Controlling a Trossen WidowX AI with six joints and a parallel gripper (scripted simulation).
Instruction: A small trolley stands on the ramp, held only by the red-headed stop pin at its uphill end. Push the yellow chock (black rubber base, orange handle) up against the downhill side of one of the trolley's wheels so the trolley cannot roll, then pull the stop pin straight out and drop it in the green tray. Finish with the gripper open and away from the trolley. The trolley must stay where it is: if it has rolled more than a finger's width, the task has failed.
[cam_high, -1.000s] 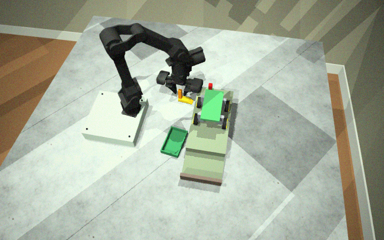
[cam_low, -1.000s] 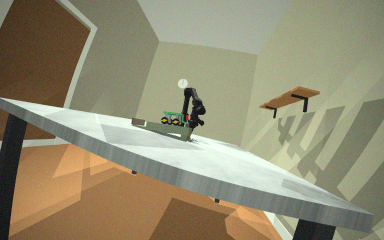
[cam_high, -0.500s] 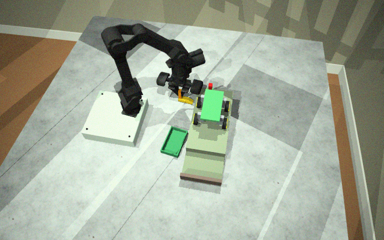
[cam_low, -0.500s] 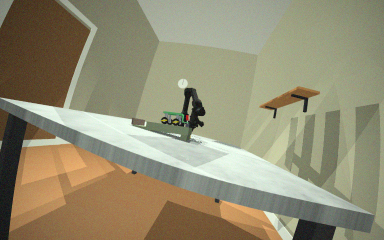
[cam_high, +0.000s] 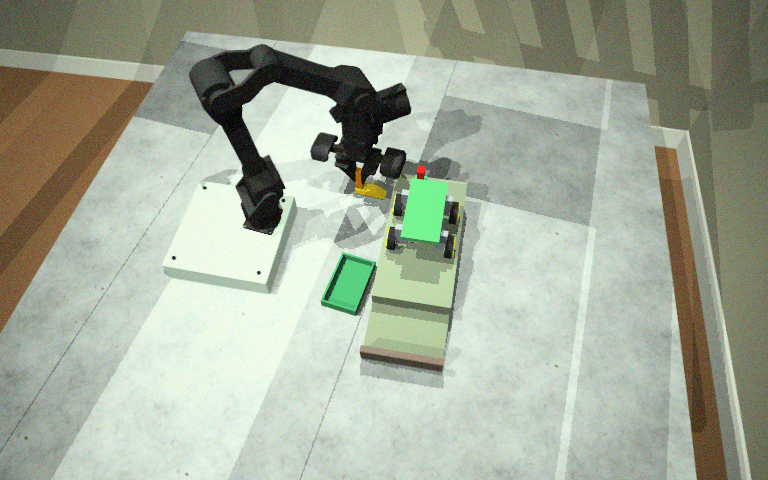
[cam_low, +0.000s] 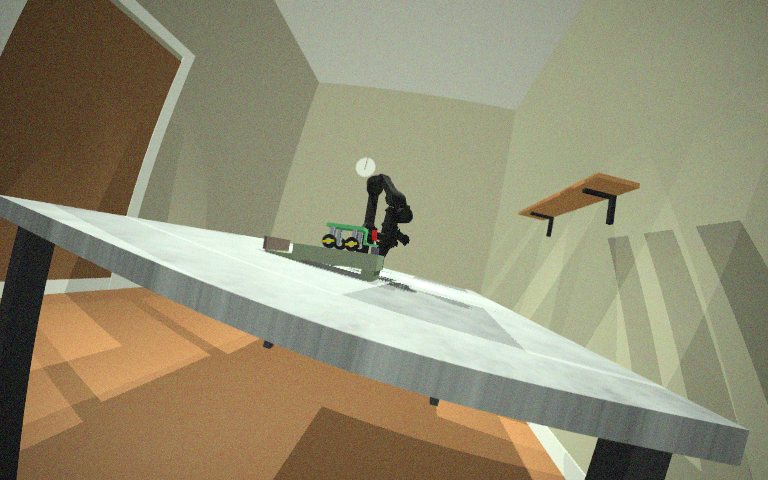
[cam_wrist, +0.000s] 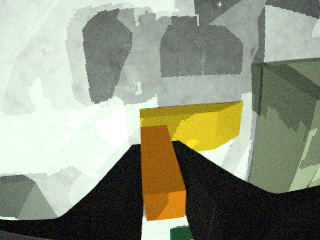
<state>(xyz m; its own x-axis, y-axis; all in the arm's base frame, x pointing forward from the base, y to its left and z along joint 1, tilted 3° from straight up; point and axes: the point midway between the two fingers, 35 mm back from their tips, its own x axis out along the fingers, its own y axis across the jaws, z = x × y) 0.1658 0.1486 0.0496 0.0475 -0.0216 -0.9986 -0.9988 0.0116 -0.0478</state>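
Observation:
My gripper (cam_high: 358, 176) (cam_wrist: 156, 151) is shut on the orange handle (cam_wrist: 162, 170) of the yellow chock (cam_high: 370, 190) (cam_wrist: 210, 127). The chock's yellow body points toward the ramp and is low, at or just above the table beside the ramp's uphill end. Its black base is hidden. The trolley (cam_high: 424, 209) (cam_low: 345, 227), with a green deck and black wheels, stands on the upper ramp (cam_high: 416, 283) (cam_low: 339, 255) (cam_wrist: 280, 130). The red-headed stop pin (cam_high: 420, 171) (cam_low: 374, 235) stands upright at the trolley's uphill end. The green tray (cam_high: 339, 307) lies left of the ramp.
The arm's pale base block (cam_high: 215, 254) stands left of the tray. A brown end stop (cam_high: 402, 358) crosses the foot of the ramp. The ramp's side wall is close to the right of the chock in the wrist view.

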